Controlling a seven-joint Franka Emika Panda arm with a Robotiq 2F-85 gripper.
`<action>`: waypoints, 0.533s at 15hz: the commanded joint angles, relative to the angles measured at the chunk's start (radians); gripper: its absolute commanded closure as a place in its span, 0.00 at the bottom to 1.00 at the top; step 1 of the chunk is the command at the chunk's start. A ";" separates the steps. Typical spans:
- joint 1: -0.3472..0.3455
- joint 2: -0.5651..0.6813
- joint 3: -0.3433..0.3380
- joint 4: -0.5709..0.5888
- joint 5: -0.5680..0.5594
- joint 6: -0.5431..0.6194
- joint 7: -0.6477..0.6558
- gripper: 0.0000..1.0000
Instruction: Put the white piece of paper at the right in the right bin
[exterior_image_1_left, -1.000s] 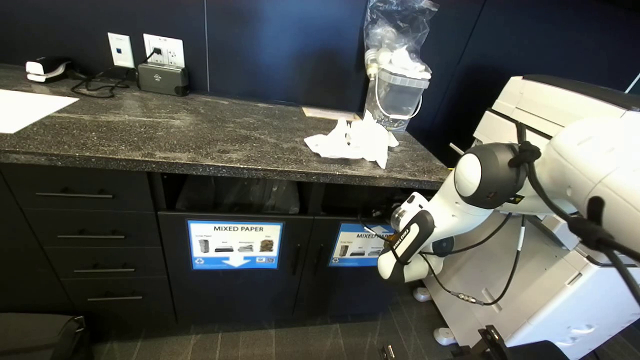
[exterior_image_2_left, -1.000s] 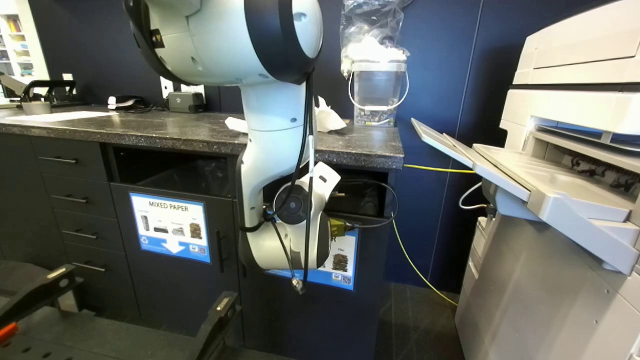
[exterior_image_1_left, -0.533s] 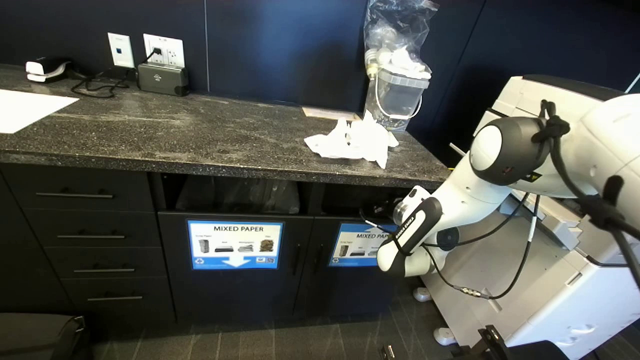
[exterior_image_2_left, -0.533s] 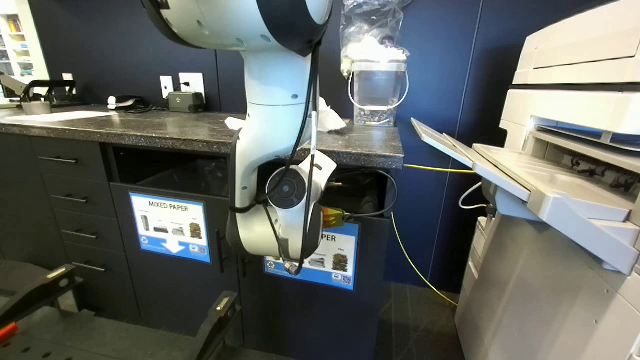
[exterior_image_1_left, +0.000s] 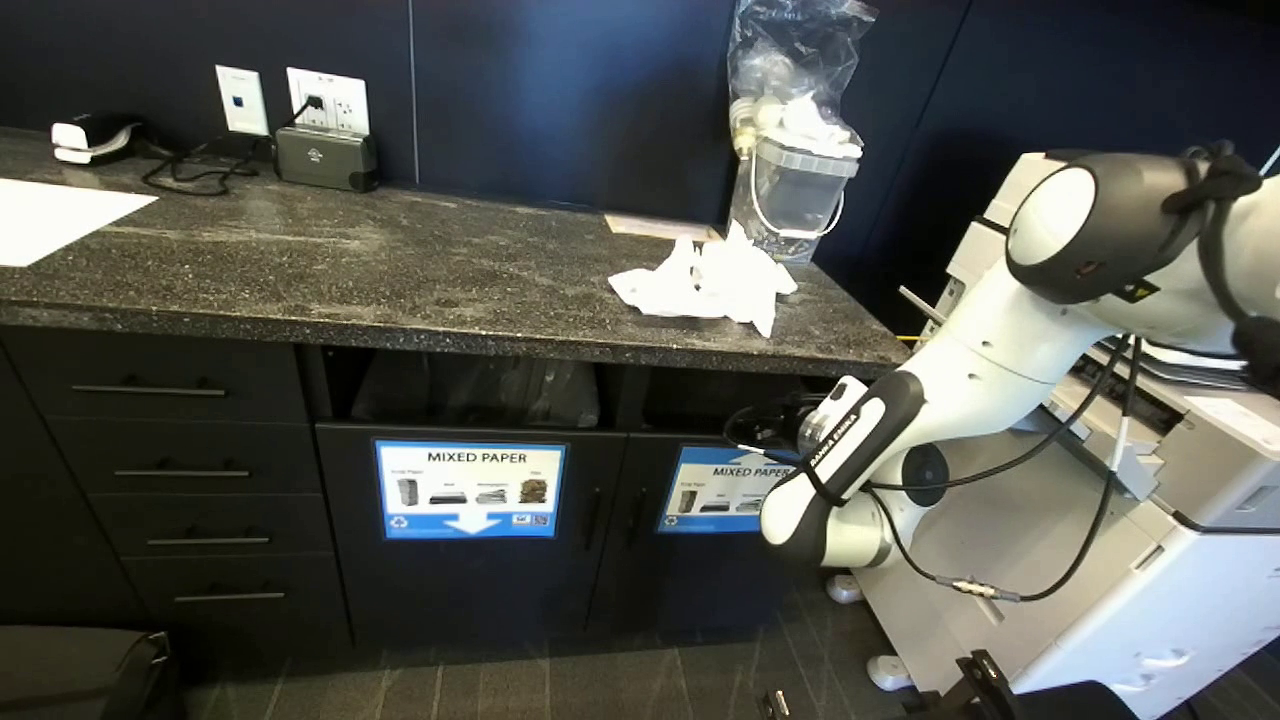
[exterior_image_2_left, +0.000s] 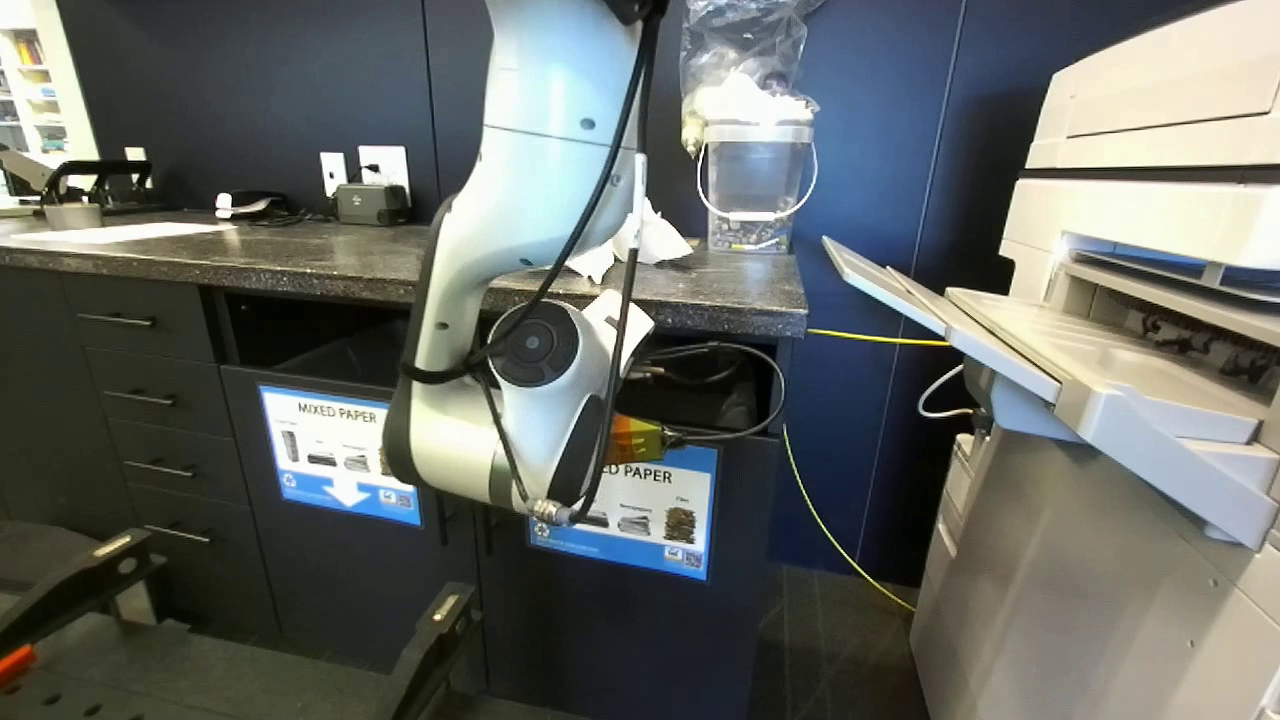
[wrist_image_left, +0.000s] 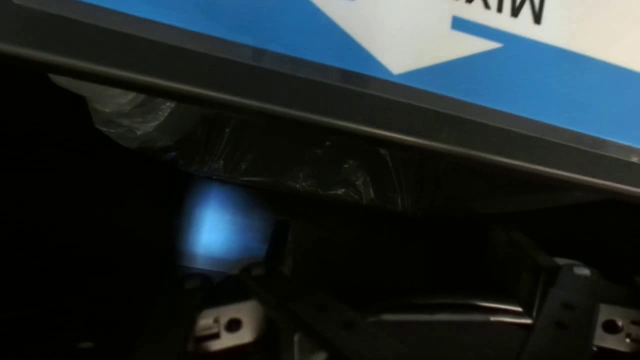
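Under the front edge of the desk (exterior_image_1_left: 420, 270), nr its right front corner, we've got the gripper (wrist_image_left: 407, 272) at the mouth of the right bin (exterior_image_2_left: 620, 640); how deep it reaches we can't tell. Only the wrist view gives us its fingers (wrist_image_left: 567, 300): dim, but well apart. It also shows shiny plastic (wrist_image_left: 135, 115) along the bin's lip, while both exterior views leave that slot mostly dark. We get the arrow on the bin's sign (exterior_image_1_left: 705, 500) in the wrist view & in an exterior view; where the arm (exterior_image_2_left: 550, 190) crosses the sign, we lose it.

Wad: can't make it out in any view, so we can't say where it is. The heap (exterior_image_1_left: 710, 285), crumpled & white, lies on the desk twd its right edge, unblocked in an exterior view, partly behind the arm elsewhere.

Back right corner: bucket (exterior_image_2_left: 755, 175) w/ clear bag (exterior_image_2_left: 745, 40) above, in both exterior views. Past the right edge, copier (exterior_image_2_left: 1090, 580), its tray side facing us in an exterior view, & a yellow cable (exterior_image_2_left: 880, 339), mostly seen there too. Desk's left end: flat sheet (exterior_image_1_left: 65, 215).
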 joint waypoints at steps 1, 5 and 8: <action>-0.038 -0.153 0.029 -0.243 0.059 0.024 -0.057 0.00; 0.105 -0.333 -0.123 -0.452 0.134 -0.004 0.067 0.00; 0.170 -0.477 -0.205 -0.585 0.154 -0.086 0.084 0.00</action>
